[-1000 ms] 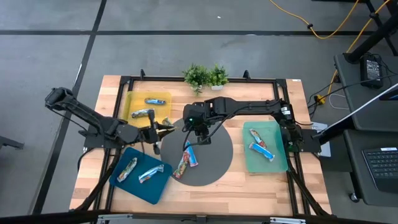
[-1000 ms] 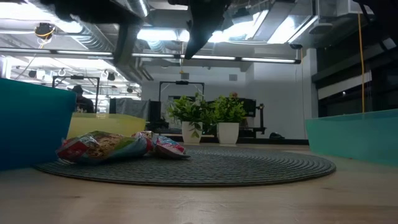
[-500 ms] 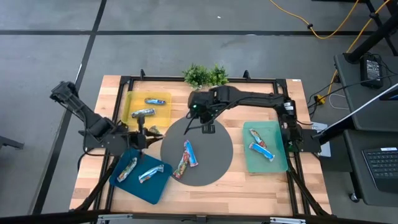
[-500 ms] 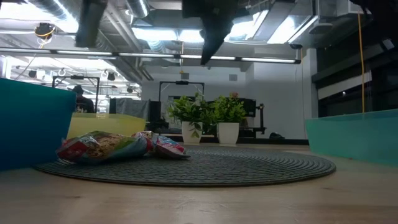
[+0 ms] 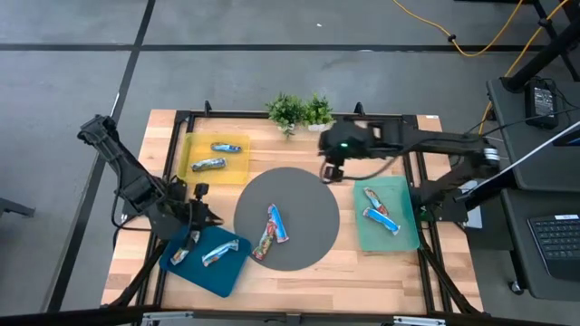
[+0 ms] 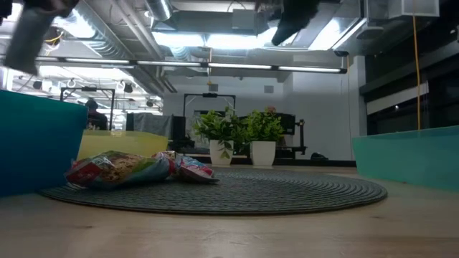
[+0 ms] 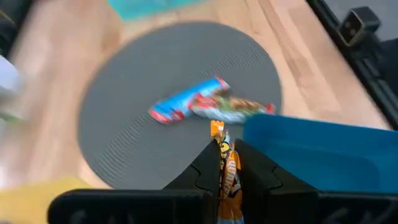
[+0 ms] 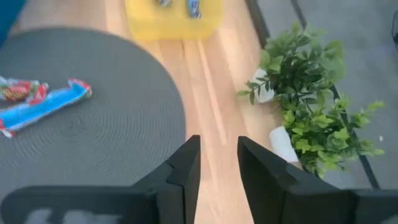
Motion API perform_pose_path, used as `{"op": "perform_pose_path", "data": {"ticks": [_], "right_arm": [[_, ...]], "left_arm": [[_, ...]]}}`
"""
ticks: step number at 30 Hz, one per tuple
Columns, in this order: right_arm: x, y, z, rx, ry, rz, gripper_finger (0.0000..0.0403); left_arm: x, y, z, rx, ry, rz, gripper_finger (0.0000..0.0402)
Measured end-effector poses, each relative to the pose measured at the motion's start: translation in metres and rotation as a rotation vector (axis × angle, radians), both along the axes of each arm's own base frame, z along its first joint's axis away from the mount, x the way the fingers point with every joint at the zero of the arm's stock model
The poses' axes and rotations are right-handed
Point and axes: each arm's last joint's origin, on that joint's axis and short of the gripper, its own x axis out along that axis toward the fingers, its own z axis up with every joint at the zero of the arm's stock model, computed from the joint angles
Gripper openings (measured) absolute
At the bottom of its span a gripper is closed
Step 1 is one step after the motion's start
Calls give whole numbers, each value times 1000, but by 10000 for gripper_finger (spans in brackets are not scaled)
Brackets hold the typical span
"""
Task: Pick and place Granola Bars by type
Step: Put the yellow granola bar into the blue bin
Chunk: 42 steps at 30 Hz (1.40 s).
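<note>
My left gripper [image 5: 199, 215] hangs over the far edge of the blue tray [image 5: 207, 274], shut on an orange-wrapped granola bar [image 7: 217, 132]. Two bars [image 5: 186, 246] [image 5: 220, 254] lie flat in that tray. A blue bar [image 5: 275, 222] and a multicoloured one [image 5: 265, 243] lie side by side on the round grey mat [image 5: 304, 195]. My right gripper [image 5: 332, 172] hovers at the mat's far right rim, open, its fingers [image 8: 184, 163] with nothing between them. Two bars [image 5: 225, 147] [image 5: 208, 164] lie in the yellow tray [image 5: 194, 152], two more [image 5: 373, 197] [image 5: 382, 220] in the green tray [image 5: 403, 237]. My left gripper pinches the orange bar between its two fingers, the wrapper's flat sides [image 7: 230, 174] against the pads. The fingers slant down, pointing toward the grey mat, and lie along the bar. One end of the bar sticks out past the fingertips, lifted clear of tray and mat.
Two small potted plants [image 5: 299, 110] stand at the table's far edge, close to my right gripper. A black frame [image 5: 426, 195] runs around the tabletop. Bare wood shows along the near edge [image 5: 308, 282].
My left gripper has swung from the mat's left rim toward the table's left and near edge, over the blue tray, turning as it went, with the orange bar still held. My right gripper has risen and drawn back from over the mat toward the far right.
</note>
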Motion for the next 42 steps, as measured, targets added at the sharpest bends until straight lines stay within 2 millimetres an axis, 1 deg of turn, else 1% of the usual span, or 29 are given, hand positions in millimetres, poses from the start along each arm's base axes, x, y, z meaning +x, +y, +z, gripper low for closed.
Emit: {"op": "perform_pose_path", "data": {"ticks": [4,8,13,20,25,34,39,42], "right_arm": [[-26,3,-12,16,-109,-25,109],[-40,7,-31,16,-163,-13,109],[-45,10,-53,51,-198,30,109],[-41,13,-69,113,-248,106,110],[-39,18,-69,94,-266,153,110],[-33,27,-60,45,-360,228,110],[-32,31,-59,35,-364,254,110],[-32,34,-59,36,-364,262,110]], "left_arm": [[-2,-1,-6,-91,85,42,24],[2,-6,-13,-131,146,82,24],[10,-15,-27,-135,231,129,24],[24,-26,-49,-105,327,201,24],[34,-31,-66,-62,396,228,24],[51,-34,-89,-31,513,227,24],[56,-35,-99,-26,563,225,24],[57,-34,-100,-25,573,228,25]]}}
